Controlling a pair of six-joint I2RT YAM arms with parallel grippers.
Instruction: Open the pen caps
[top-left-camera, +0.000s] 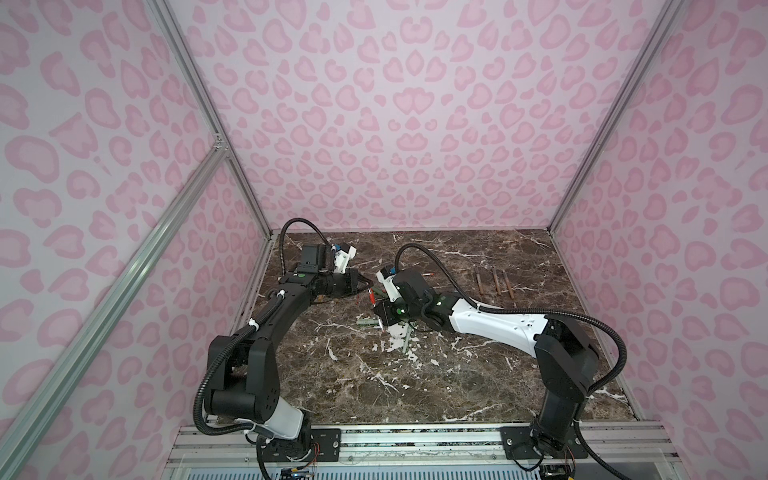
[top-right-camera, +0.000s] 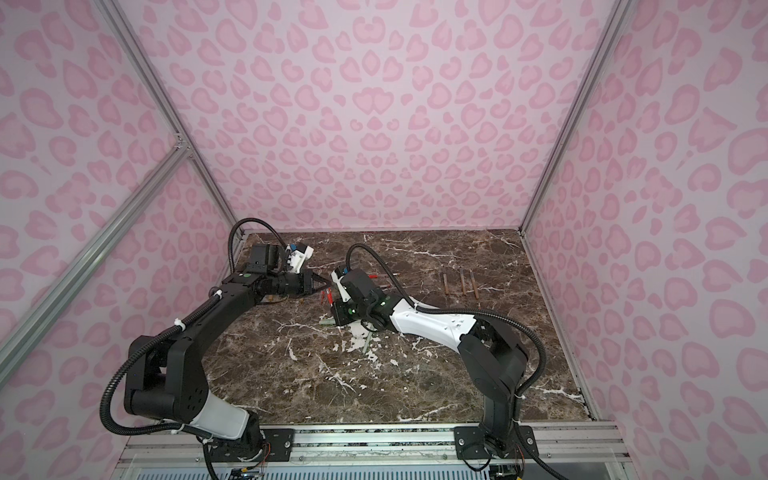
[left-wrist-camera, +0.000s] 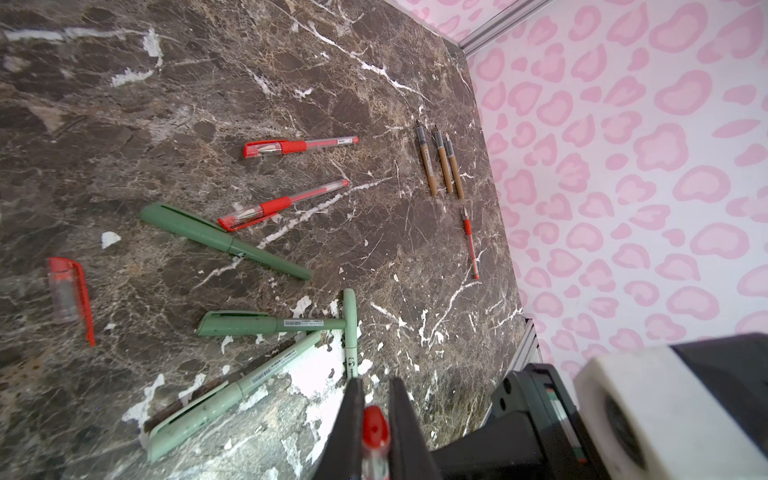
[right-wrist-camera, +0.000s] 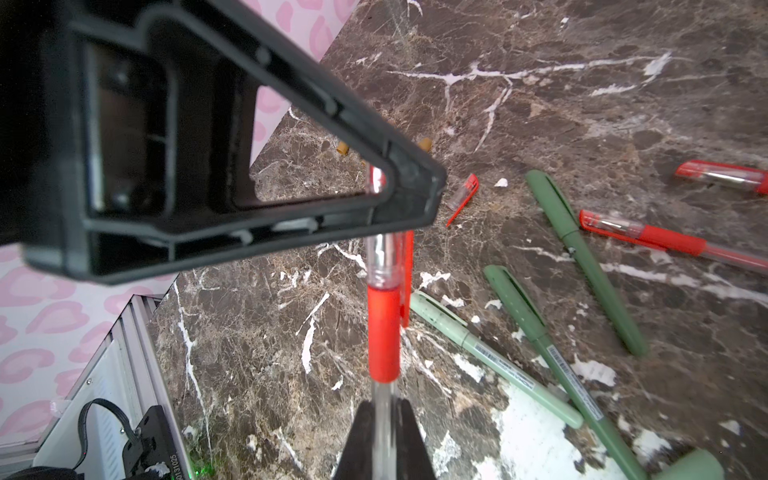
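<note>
Separation along one line is what the coming move is judged to turn on. On the left, the left gripper (left-wrist-camera: 376, 390) is seen clamped shut on the cap (left-wrist-camera: 375, 428) of a red pen (right-wrist-camera: 383, 332), which is held off the table (top-left-camera: 457, 374) near its middle. From that cap the pen's long axis is seen, in both top views, to run steeply from far to near with a slight lean to the right, the cap at the far-left end and the clear barrel at the near-right end. That barrel is flanked tightly by the jaws of the right gripper (right-wrist-camera: 383, 409), and a grip on it is read from the right wrist view. Both arms are thus equally near, one at each end. A straight pull is called for: cap drawn far and left, barrel near and right; any sideways drift is likely to bend the pen or jam the cap. Far and right of the grip capped red pens (left-wrist-camera: 299, 146), and on its near side green pens (left-wrist-camera: 224, 239), are seen lying on the table, not yet opened.
</note>
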